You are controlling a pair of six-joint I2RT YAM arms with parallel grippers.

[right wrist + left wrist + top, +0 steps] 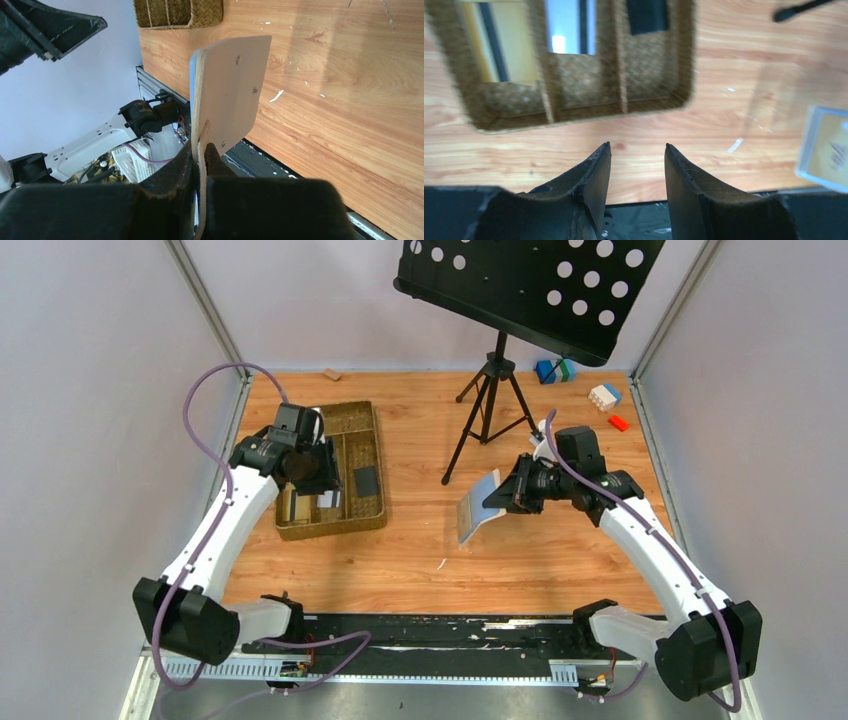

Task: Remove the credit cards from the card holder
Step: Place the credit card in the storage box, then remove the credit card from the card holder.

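Close to me, the wooden table [420, 550] has a black strip along its near edge, and the two arms are bolted there, one on each side.

A little farther in, on the right, the right gripper [200, 156] is pinching the card holder [231, 92] by one end. Its two fingers are pressed tight on it. The holder sticks out past the fingers, cream on the outside with a thin line of blue along its edge. It looks lifted off the wood and tipped (a shadow lies under it). I cannot see any card inside it from here.

On the left, the left gripper [636, 155] hangs over the near end of the woven brown tray [574, 112]. Its fingers [596, 167] are spread apart, with nothing between them.

The credit cards lie in the tray, one in each slot – the orange-yellow card [511, 50] in the left slot, the silver-grey card [569, 25] with its dark stripe in the middle, and the black card [646, 15] in the right one.

Farther back, in the middle, a black music stand [520, 285] stands on its tripod legs [490, 410]. At the far right sit some toy blocks – a blue and green one [553, 370], a white one [604, 395] and a red one [617, 422]. A small wooden block [331, 374] lies by the far wall on the left.
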